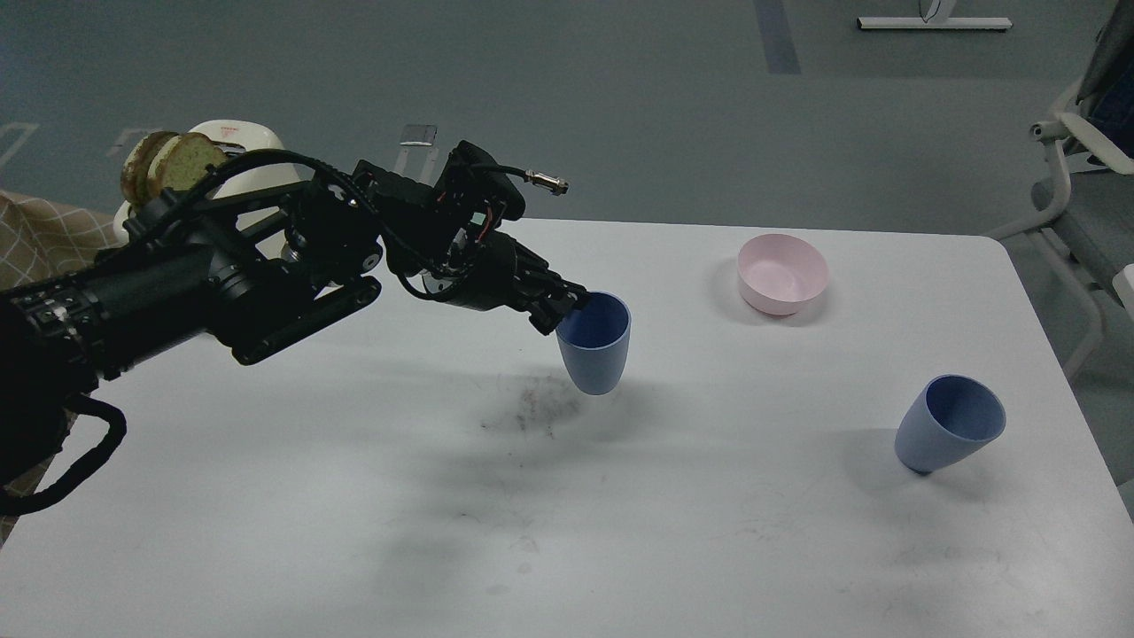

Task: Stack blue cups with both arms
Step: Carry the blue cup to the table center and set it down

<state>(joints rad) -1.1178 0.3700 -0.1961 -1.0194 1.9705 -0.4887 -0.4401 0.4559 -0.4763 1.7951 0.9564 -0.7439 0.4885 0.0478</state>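
My left arm comes in from the left across the white table (266, 496). Its left gripper (563, 309) is shut on the left rim of a blue cup (595, 344), which hangs near the table's middle, tilted slightly; its base is clear of the table. A second blue cup (950, 434) stands free at the right of the table, leaning toward the right, its open mouth facing me. My right arm and gripper are not in view.
A pink bowl (783, 273) sits at the back right of the table. A white toaster (232, 151) with bread slices (168, 164) stands at the back left behind my arm. A chair (1085, 177) stands beyond the right edge. A dark smudge (532, 408) marks the table.
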